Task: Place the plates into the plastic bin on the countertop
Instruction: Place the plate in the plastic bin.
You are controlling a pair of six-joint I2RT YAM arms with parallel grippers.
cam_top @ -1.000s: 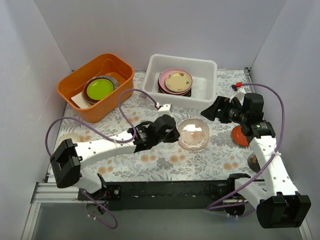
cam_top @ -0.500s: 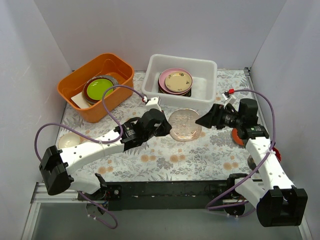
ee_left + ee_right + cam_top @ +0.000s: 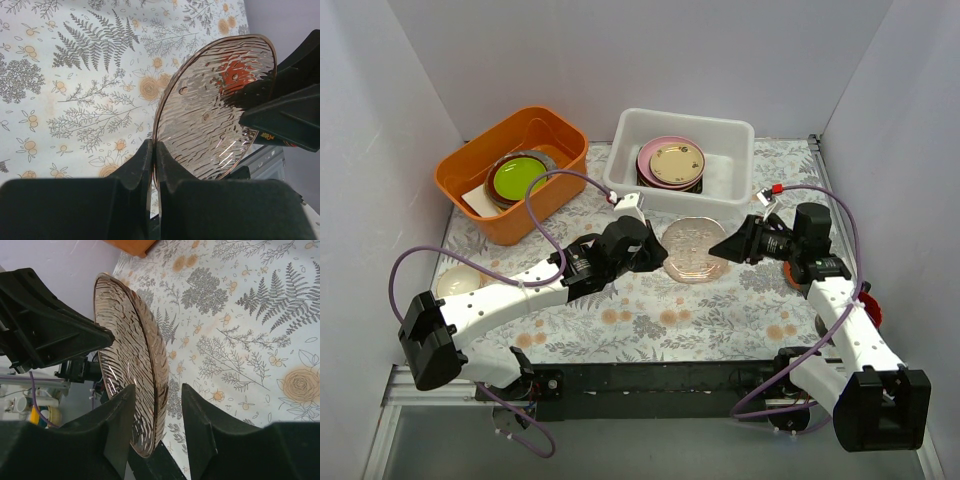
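The speckled pinkish plate [image 3: 692,250] hangs tilted above the surface [image 3: 620,320], just before the plastic bin [image 3: 620,170], its rim pinched by the left tool [image 3: 154,150]. The right tool [image 3: 720,246] straddles the opposite rim, spread. The bin holds a cream plate [image 3: 677,160] on a pink plate [image 3: 648,160]; the orange tub [image 3: 470,165] holds a lime-green plate [image 3: 518,177].

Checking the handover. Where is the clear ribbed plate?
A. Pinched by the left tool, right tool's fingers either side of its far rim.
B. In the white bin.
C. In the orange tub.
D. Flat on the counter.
A: the left tool is clamped on the rim of the plate, and the right tool straddles the opposite rim with its jaws open.
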